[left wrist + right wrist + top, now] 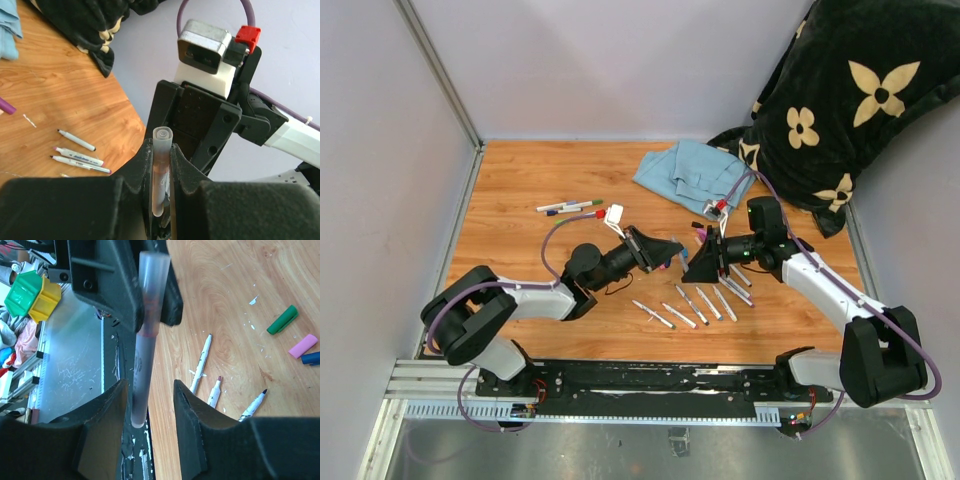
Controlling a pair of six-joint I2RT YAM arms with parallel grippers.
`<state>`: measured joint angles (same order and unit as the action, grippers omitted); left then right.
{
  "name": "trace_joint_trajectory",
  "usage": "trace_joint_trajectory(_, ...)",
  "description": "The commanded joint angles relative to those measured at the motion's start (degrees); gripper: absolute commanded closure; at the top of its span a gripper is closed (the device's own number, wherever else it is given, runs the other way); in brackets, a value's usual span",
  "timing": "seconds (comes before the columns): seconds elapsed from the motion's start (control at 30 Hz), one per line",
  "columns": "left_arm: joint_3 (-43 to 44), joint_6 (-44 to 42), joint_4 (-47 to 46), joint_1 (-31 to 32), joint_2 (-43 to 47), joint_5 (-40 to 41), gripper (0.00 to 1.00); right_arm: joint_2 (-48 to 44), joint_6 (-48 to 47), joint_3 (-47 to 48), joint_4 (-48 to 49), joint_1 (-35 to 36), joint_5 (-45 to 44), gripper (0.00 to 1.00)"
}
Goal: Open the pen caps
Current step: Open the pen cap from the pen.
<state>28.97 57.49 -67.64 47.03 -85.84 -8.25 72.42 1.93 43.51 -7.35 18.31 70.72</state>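
**A:** Which step are we on?

**B:** A two-handed pull, about to start, I'd say. The left hand (161, 151) is clamped tight on a frosted, see-through pen (142, 365), which is held up off the tabletop (520, 180) between the two arms. The right hand (150, 390) is part open. Its fingers stand either side of the pen's lower barrel and touch neither side.

**A:** Is the cap on it?

**B:** Probably. A reddish ring (145, 332) marks a joint partway along, and the section above it, in the left hand, looks like the cap. I can't be sure.

**A:** So what comes next?

**B:** The right hand should close on the barrel below that ring. Then it should pull straight along the pen's axis, since bending could jam the joint.

**A:** And the rest?

**B:** A green cap (282, 320), a pink cap (302, 346) and a blue cap (312, 358) lie loose. A row of uncapped markers (692, 303) lies nearby. A few capped markers (570, 207) wait at the far left.

**A:** Can you read any writing?

**B:** There's print on the barrels, but it's too small to read.
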Motion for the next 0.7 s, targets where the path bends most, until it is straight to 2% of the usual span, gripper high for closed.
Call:
trace_joint_trajectory(0.0,1.27,-0.04,-3.59,1.51,-1.73,-0.01,1.00,-0.58,2.29,0.22,2.71,0.68,-0.94,0.57)
trace_joint_trajectory(0.17,1.71,0.12,-5.04,1.89,-3.09,-0.13,0.99,-0.77,4.76,-0.16,4.54,0.78,-1.05,0.63)
trace_joint_trajectory(0.23,1.83,-0.83,-5.15,1.84,-2.70,0.68,1.00,-0.77,5.47,-0.35,5.22,0.92,-0.73,0.75)
trace_joint_trajectory(0.33,2.16,-2.67,-4.82,0.95,-1.46,1.75,1.00,-0.42,5.92,-0.35,5.21,1.18,-0.19,0.98)
trace_joint_trajectory(0.5,4.09,-0.25,-5.27,-6.63,-0.39,0.41,1.00,0.10,8.66,-1.59,7.55,2.40,0.95,0.99)
trace_joint_trajectory(0.67,8.34,-1.07,-0.49,-12.44,1.59,0.92,1.00,1.54,9.57,-1.98,7.99,4.48,0.01,0.99)
